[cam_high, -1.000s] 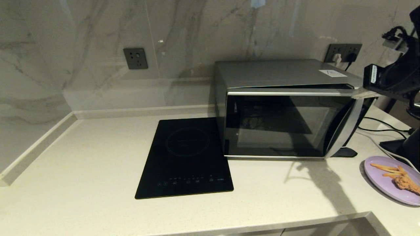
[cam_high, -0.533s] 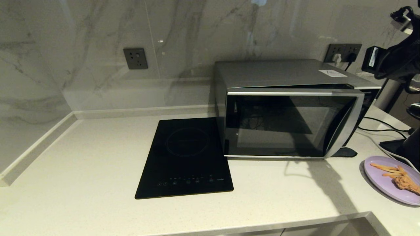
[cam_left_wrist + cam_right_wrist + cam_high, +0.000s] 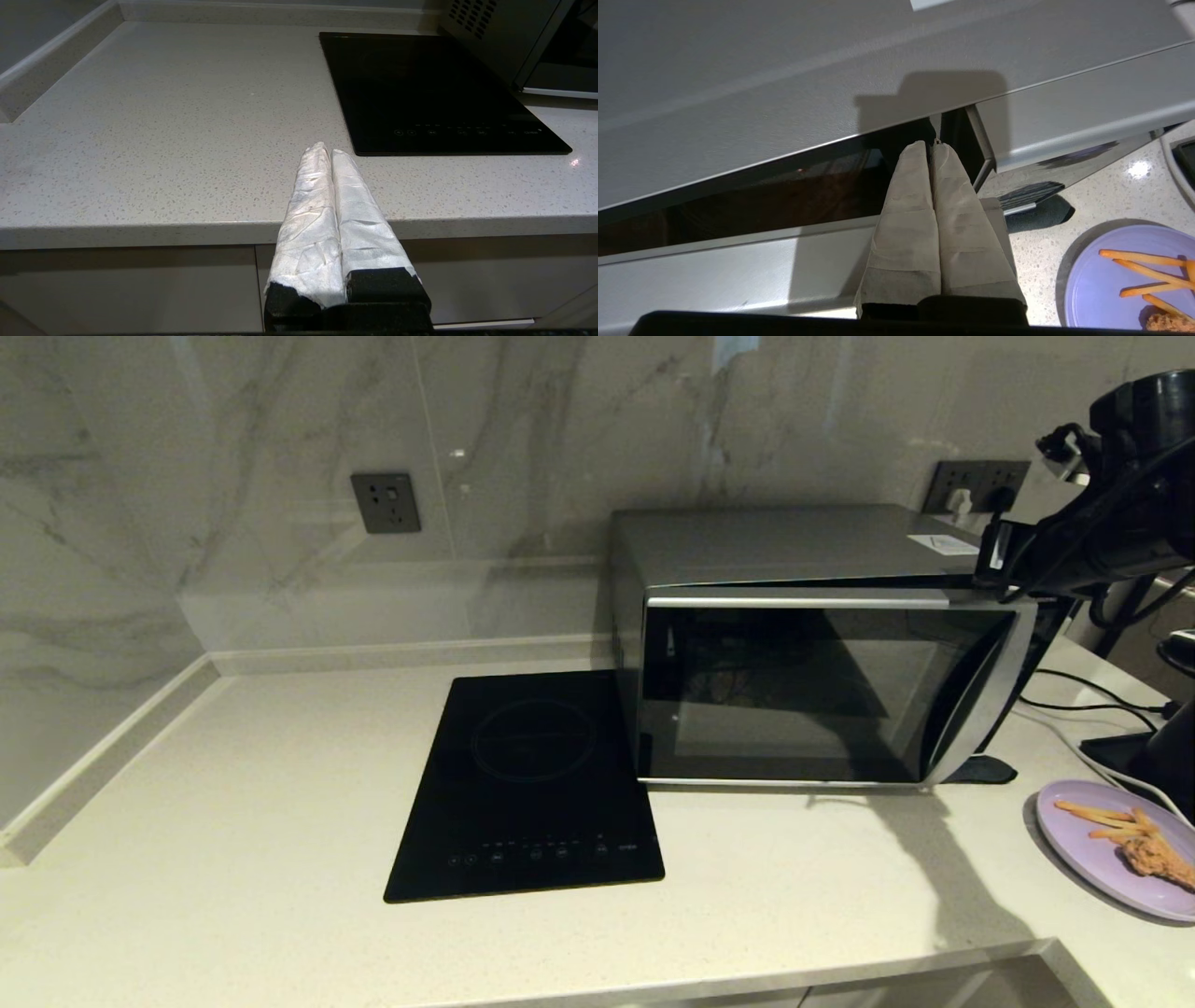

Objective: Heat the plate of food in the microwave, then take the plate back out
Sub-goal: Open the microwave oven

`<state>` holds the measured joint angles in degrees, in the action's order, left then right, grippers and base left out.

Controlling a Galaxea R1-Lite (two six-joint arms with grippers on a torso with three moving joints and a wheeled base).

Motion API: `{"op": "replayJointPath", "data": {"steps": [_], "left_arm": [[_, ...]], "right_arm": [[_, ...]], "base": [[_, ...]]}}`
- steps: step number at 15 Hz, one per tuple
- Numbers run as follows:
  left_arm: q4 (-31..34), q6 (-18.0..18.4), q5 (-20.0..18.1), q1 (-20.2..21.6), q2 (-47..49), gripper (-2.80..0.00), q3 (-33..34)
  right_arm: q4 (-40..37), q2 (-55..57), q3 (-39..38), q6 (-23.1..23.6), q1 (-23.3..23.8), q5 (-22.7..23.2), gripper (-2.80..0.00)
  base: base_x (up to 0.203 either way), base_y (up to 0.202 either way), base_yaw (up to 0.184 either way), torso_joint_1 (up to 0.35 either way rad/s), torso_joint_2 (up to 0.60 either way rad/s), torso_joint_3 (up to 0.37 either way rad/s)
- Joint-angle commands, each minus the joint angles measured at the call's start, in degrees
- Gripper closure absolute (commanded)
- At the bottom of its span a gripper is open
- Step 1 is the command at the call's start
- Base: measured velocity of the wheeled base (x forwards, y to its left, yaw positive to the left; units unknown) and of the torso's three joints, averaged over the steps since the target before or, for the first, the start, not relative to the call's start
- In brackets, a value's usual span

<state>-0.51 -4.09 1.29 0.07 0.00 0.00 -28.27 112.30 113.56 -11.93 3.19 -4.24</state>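
Right tool (image 3: 930, 145) is up at the top right corner of the microwave (image 3: 803, 644), fingers pressed together with nothing between them, tips poking into the dark gap between the door's upper edge and the cabinet. The door looks slightly ajar on its handle side, so the step in hand is probably prying or pulling it open. Left tool (image 3: 326, 151) hangs parked off the front edge of the table (image 3: 233, 784), fingers likewise together and empty, near the black cooktop (image 3: 527, 784). The plate of food (image 3: 1111, 849) sits on the table to the right of the microwave and well apart from both tools, not yet touched; a few fries and a fried piece lie toward its right side. Handling judgement: the plate is rigid, flat and light, with a thin low rim, probably smooth and somewhat slippery. The food is loose, so any tilt may slide it off. Best hold is a pinch on the bare rim at the side away from the food, keeping the plate level. The microwave is heavy and should stay put when its door is pulled; the curved silver handle (image 3: 980, 700) is the proper hold.
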Motion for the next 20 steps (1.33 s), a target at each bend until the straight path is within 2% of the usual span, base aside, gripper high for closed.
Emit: {"op": "replayJointPath", "data": {"steps": [1,5,11,14,20], "left_arm": [[-0.02,-0.04,0.03,0.01,0.09,0.0,0.0],[-0.02,-0.04,0.03,0.01,0.09,0.0,0.0],[-0.02,-0.04,0.03,0.01,0.09,0.0,0.0],[-0.02,-0.04,0.03,0.01,0.09,0.0,0.0],[-0.02,-0.04,0.03,0.01,0.09,0.0,0.0]], "right_arm": [[-0.54,0.42,0.0,-0.14,0.23,0.09,0.0],[-5.25,-4.88,-2.29,-0.53,0.13,1.31,0.0],[-5.8,-14.74,-14.66,-0.59,-0.03,2.63,0.0],[-7.46,-18.81,-18.72,-0.46,-0.15,4.73,0.0],[-10.86,-26.03,-22.83,-0.37,-5.95,5.82,0.0]], "base": [[0.0,0.0,0.0,0.0,0.0,0.0],[0.0,0.0,0.0,0.0,0.0,0.0],[0.0,0.0,0.0,0.0,0.0,0.0],[0.0,0.0,0.0,0.0,0.0,0.0],[0.0,0.0,0.0,0.0,0.0,0.0]]}}
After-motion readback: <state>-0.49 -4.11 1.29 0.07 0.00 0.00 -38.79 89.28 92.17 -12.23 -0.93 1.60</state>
